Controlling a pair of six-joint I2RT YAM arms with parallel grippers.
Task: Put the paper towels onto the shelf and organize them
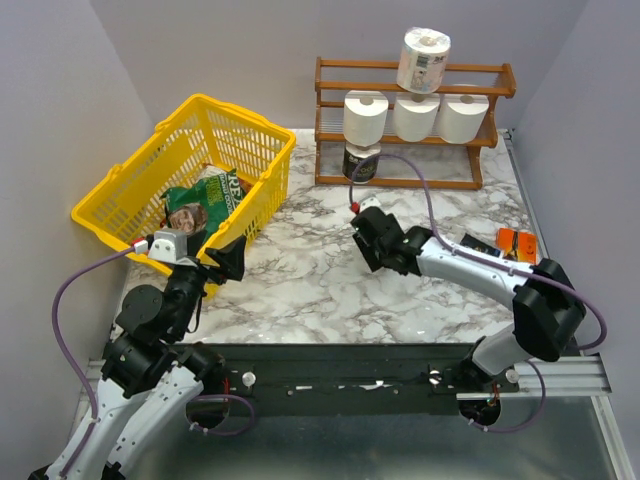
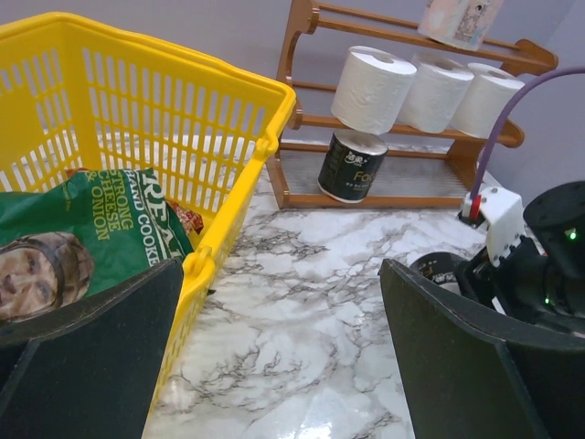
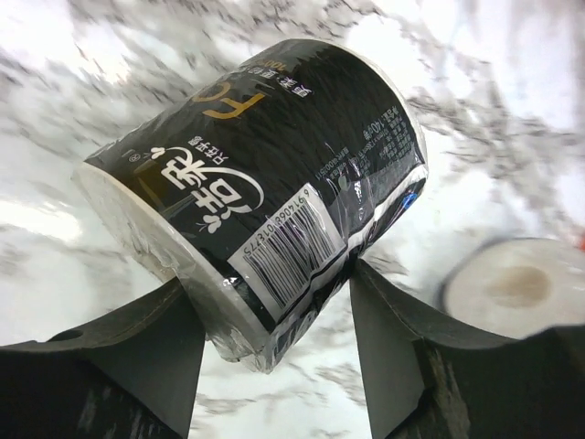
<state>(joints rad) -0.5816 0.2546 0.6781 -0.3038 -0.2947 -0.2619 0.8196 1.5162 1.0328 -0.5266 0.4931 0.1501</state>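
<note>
The right gripper [image 3: 271, 285] is clamping the black film-wrapped cylindrical paper towel roll [image 3: 265, 155], likely light, squashy and slick, so gripping gently mid-body is looking safest.

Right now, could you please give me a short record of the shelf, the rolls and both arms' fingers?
shelf: wooden rack, far side of table
middle tier: three white rolls
top tier: printed-wrapper roll
bottom tier: black-wrapped roll, tilted, left end
basket: snack bag inside
left gripper: fingers open, empty
right gripper: fingers grip second black roll
</note>
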